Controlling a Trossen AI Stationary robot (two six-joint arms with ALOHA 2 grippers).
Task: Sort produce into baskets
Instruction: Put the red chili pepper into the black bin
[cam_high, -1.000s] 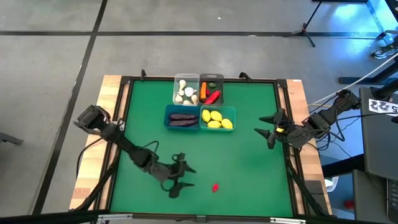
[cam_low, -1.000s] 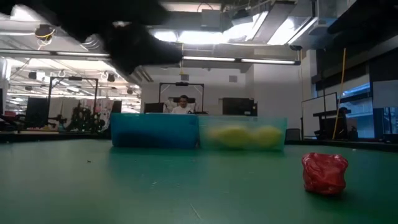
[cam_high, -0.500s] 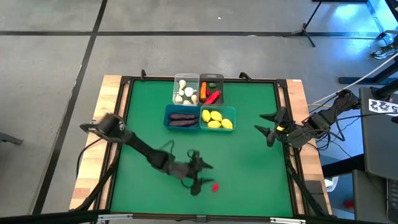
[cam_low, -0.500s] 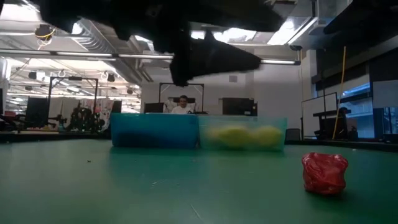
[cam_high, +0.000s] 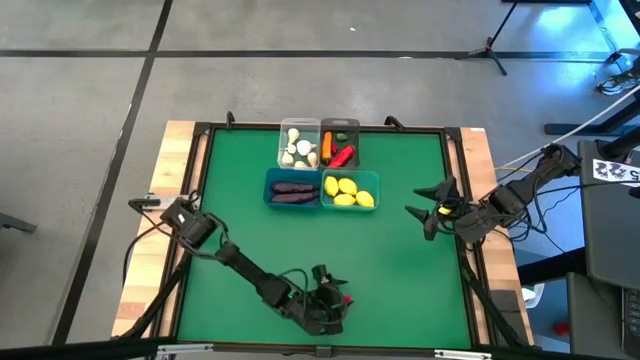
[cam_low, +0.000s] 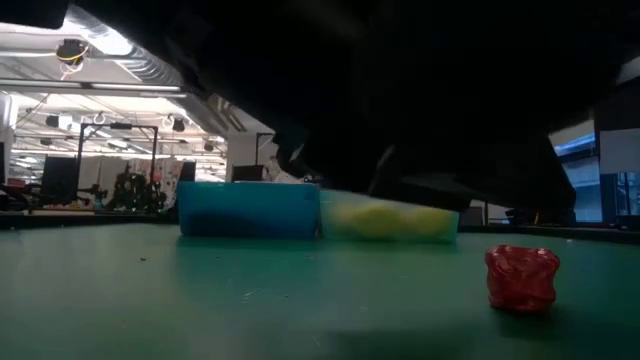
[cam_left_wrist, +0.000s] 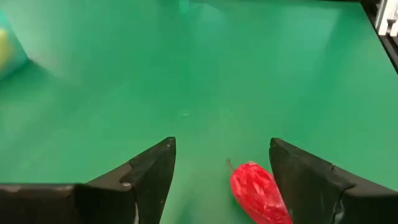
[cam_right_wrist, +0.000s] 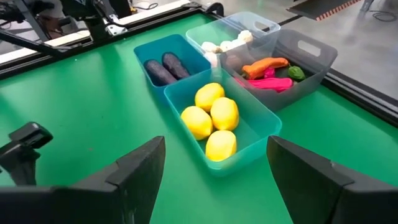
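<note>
One red chili pepper (cam_high: 346, 299) remains loose at the bench's (cam_high: 400, 270) lower centre, and the left end effector (cam_left_wrist: 221, 177), fingers wide, has advanced to straddle it, while the right end effector (cam_high: 428, 212) waits open at right.

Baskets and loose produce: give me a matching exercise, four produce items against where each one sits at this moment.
Items:
1. lemons
2. eggplants
3. garlic bulbs
4. loose red chili pepper

Places:
A. clear basket
B. on the green table, between the open jaws of the left gripper
C. teal basket beside the dark grey basket
D. teal basket beside the clear one

Pairs: 1-C, 2-D, 3-A, 4-B
</note>
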